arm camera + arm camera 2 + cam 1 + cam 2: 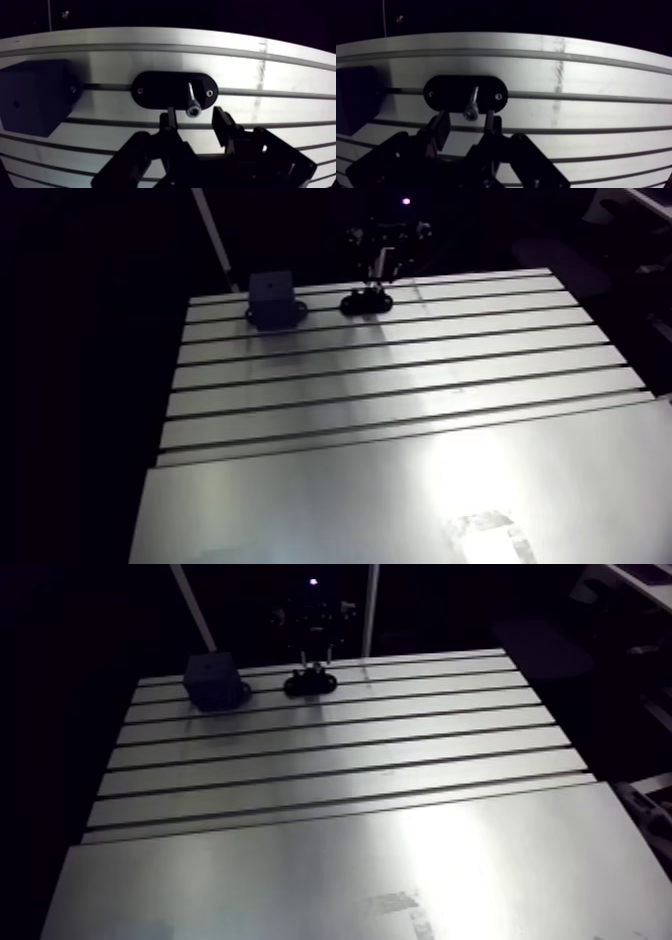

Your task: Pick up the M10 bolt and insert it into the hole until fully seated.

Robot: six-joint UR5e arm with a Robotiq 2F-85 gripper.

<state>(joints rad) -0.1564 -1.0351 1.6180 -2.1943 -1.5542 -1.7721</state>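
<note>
A silver M10 bolt (192, 101) stands in a black oval holder (155, 90) fixed on a table slot, its socket head pointing up toward the wrist. My gripper (194, 122) hovers just above it and is open. Its two dark fingers (168, 120) stand apart on either side of the bolt head without touching it. Beside the holder sits a dark block (35, 97) with a small hole in its face. In the arm view the gripper (381, 266) hangs over the holder (365, 301) near the table's far edge, with the block (270, 296) to its left.
The slotted aluminium table (400, 388) stretches toward the camera, and a smooth plate (350, 508) covers its front part. The table's far edge runs just behind the holder and block.
</note>
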